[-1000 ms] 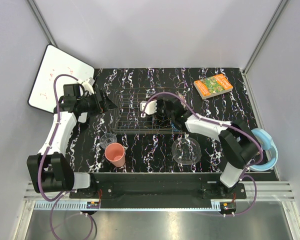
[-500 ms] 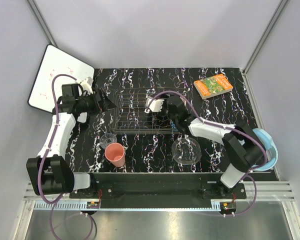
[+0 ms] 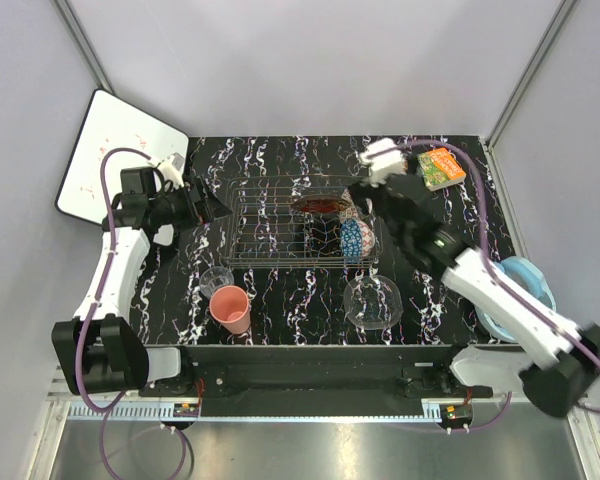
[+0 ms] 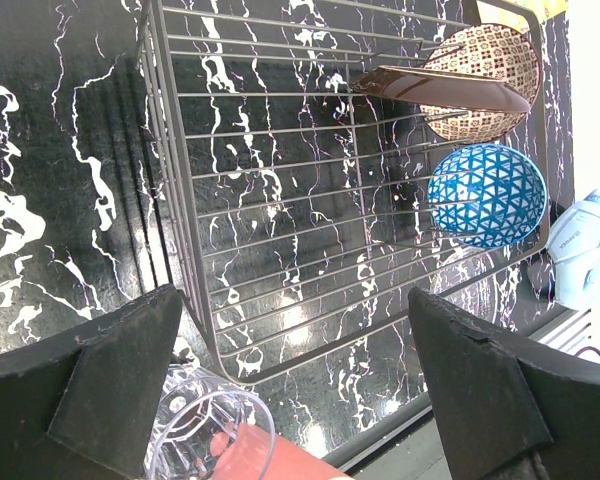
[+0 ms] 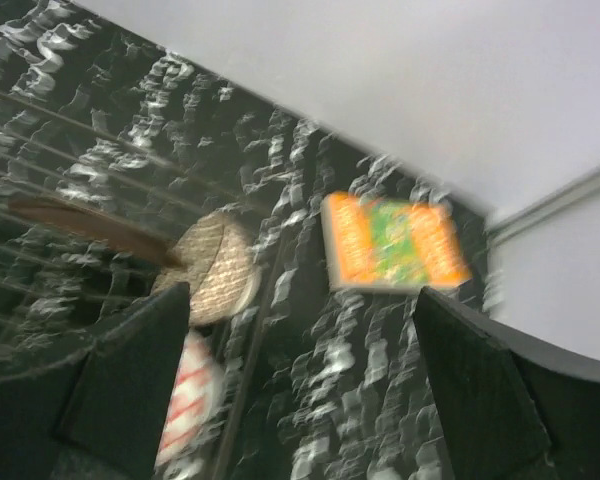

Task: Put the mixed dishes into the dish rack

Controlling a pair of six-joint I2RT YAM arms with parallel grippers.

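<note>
The dish rack point(image 3: 270, 225) stands mid-table. In its right end sit the red flower-rimmed dish point(image 3: 320, 205), the tan-red bowl point(image 3: 348, 212) and the blue bowl point(image 3: 355, 238). On the table nearer the arms are the clear glass plate point(image 3: 372, 302), the pink cup point(image 3: 230, 308) and the small clear glass point(image 3: 217, 280). My left gripper point(image 3: 220, 208) hovers open at the rack's left end point(image 4: 165, 180), empty point(image 4: 292, 300). My right gripper point(image 3: 375, 190) is raised beside the rack's right end, open and empty point(image 5: 300, 300), with the tan-red bowl point(image 5: 215, 265) below it to the left.
An orange-green book point(image 3: 442, 168) lies at the back right, partly under the right arm. A light blue round thing point(image 3: 525, 280) sits at the right edge. A white board point(image 3: 115, 150) leans at the back left. Walls enclose three sides.
My right gripper has opened and pulled out of the rack, up and to the right; the bowls and dish now show in the rack. The left arm has barely moved.
</note>
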